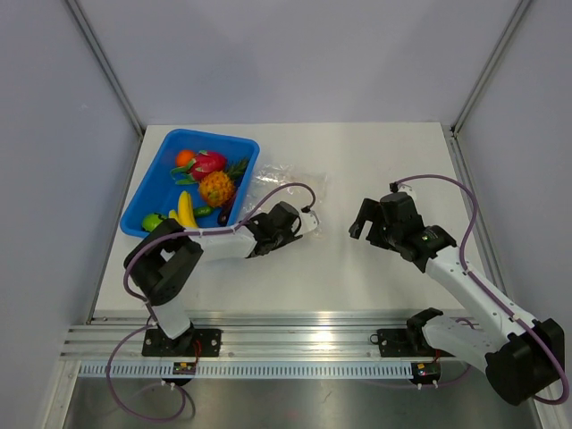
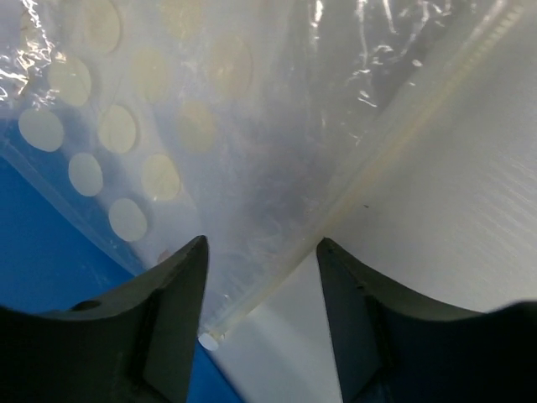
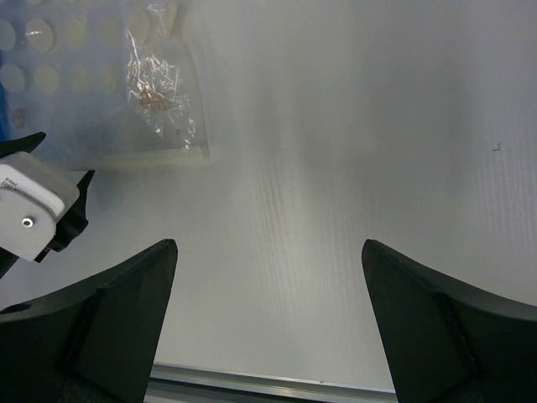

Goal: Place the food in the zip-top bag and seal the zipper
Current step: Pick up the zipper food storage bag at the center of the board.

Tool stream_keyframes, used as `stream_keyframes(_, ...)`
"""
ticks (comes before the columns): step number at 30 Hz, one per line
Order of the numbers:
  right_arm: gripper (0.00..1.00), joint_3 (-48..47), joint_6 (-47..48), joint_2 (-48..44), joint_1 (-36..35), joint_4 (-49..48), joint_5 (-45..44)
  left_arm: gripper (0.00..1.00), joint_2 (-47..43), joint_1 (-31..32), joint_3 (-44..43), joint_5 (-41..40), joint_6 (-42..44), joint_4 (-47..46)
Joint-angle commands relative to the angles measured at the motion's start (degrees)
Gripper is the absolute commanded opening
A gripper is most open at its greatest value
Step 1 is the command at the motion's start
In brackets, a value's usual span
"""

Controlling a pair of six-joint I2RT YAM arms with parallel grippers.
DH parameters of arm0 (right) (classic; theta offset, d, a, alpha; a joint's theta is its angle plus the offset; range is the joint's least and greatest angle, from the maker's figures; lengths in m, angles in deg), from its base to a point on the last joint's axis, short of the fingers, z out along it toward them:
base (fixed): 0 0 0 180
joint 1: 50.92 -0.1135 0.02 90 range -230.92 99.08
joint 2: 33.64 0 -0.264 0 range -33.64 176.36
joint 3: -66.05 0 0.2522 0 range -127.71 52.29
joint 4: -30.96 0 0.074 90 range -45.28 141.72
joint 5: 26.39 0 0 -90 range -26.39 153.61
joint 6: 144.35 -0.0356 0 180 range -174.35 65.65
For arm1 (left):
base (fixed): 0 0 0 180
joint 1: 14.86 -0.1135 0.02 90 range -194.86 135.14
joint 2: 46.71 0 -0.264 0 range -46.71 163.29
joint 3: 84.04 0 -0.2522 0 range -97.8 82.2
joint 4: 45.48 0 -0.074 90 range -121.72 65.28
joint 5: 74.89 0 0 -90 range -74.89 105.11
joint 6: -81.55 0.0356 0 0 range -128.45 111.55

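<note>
The food lies in a blue bin: a pink-red piece, an orange piece, a yellow-orange piece, a yellow banana and a green piece. The clear zip-top bag lies flat on the table beside the bin and looks empty. My left gripper is open at the bag's near corner. In the left wrist view the zipper runs diagonally, and its end lies between the open fingers of the left gripper. My right gripper is open and empty over bare table to the bag's right.
The bin's blue wall sits just left of the left fingers. The right wrist view shows the bag at upper left, a white part of the left gripper, and the metal rail at the table's near edge.
</note>
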Motion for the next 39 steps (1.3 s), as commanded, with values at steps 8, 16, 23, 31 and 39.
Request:
stream_keyframes(8, 1.00, -0.7, -0.1, -1.4, -0.1, -0.2, -0.6, 0.16, 1.7, -1.1, -5.2, 2.5, -0.1, -1.1)
stream_keyframes(16, 0.99, -0.9, 0.0, -1.5, 0.0, 0.3, -0.7, 0.00, 3.3, -1.1, -7.4, 1.2, -1.7, 0.3)
stream_keyframes(23, 0.99, 3.5, -4.0, -0.2, -0.6, -8.6, 7.0, 0.06, -1.0, -1.3, -5.9, 0.2, -5.3, -0.5)
stream_keyframes(31, 0.96, 5.2, -14.5, 13.8, -10.5, -22.5, -0.3, 0.29, -2.8, -5.4, -10.3, 6.1, -11.3, 7.1)
stream_keyframes(39, 0.85, -0.6, -15.4, 28.2, -9.1, -33.3, -3.2, 0.41, -10.3, -8.6, -8.9, 9.2, -16.9, 8.7)
